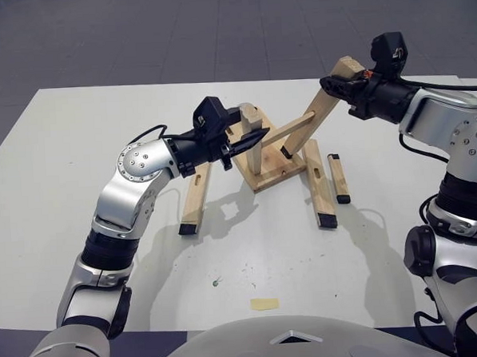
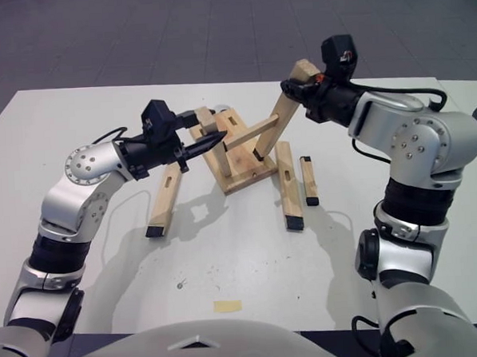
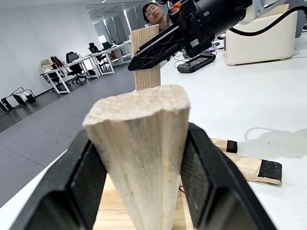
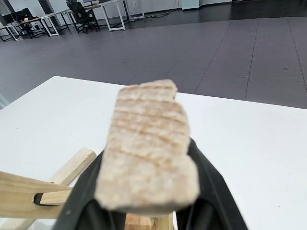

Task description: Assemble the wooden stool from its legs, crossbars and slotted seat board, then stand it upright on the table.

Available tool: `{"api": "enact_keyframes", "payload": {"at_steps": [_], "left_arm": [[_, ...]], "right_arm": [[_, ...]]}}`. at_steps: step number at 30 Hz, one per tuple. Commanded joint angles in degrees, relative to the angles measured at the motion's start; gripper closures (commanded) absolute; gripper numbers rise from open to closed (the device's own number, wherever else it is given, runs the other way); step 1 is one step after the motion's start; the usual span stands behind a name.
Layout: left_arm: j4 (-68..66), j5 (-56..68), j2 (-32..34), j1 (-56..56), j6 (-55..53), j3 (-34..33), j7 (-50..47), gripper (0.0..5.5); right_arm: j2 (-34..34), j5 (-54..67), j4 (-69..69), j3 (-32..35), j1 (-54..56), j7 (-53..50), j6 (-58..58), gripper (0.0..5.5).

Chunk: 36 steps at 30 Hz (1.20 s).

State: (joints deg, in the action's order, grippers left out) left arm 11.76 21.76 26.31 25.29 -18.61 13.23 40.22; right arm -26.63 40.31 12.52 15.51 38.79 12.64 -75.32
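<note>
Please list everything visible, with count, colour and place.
table: one, white.
seat board: one, wood, table centre.
upright leg: one, wood, on seat board.
tilted leg: one, wood, leaning over board's right.
crossbar: one, wood, joined to tilted leg.
loose legs: two, wood, black feet, flanking board.
short bar: one, wood, beside right loose leg.
tape scrap: one, yellow, near edge.
left gripper: black, holds upright leg.
right gripper: black, holds tilted leg.

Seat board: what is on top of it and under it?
An upright leg stands on the seat board, clamped by the left gripper. The board lies on the table; its underside is hidden.
</note>
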Motion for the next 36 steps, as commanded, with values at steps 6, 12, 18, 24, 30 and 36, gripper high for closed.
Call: {"api": "enact_keyframes", "payload": {"at_steps": [6, 12, 18, 24, 30, 36], "left_arm": [[-3.72, -6.76, 1.09, -1.98, -2.77, 1.07, -3.15, 3.48], [-3.17, -6.82, 2.14, -2.03, -2.89, -0.10, -2.42, 3.48], [-4.12, -6.72, 3.69, -0.83, -2.41, -2.44, -1.60, 3.48], [-6.06, -7.22, 4.45, 0.58, -1.30, -2.26, -0.32, 3.48], [-7.60, -7.61, 4.18, 1.94, -0.37, -1.76, 0.48, 3.48], [-8.14, -7.63, 3.21, 2.97, -0.09, -1.50, 0.34, 3.48]], "right_arm": [[6.01, -2.52, -0.76, -4.71, -10.57, -0.80, 0.43, 4.49], [1.12, -9.18, 2.93, -15.16, -17.23, 2.01, 8.59, 4.48], [-3.93, -11.29, 4.92, -19.05, -17.25, 6.10, 14.59, 4.40], [-6.67, -2.83, -1.10, -15.05, -11.51, 15.37, 10.98, 4.36], [-8.67, -4.73, -6.07, -16.94, -8.09, 17.81, 12.33, 4.37], [-1.06, -5.81, -8.25, -15.01, -8.59, 10.25, 11.35, 4.35]]}}
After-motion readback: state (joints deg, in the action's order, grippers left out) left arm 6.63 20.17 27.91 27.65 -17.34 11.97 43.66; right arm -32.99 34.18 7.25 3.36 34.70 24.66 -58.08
